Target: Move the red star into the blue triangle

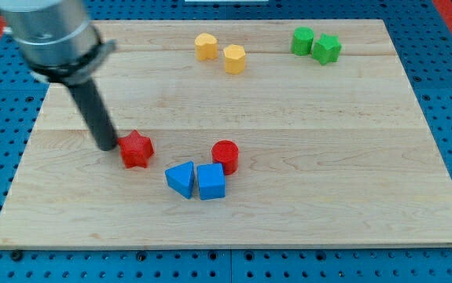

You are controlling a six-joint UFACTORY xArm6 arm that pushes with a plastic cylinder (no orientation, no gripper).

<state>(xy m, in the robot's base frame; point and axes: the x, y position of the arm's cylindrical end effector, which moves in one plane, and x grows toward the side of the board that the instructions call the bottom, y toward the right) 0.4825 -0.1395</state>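
Camera view: my tip (108,147) touching red star (137,149) on its left-edge side; blue triangle (181,179) just beyond, toward bottom edge. No pincer, just rod.

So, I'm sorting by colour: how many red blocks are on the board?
2. The red star sits just right of my tip; the red cylinder stands above the blue cube. None look hidden.
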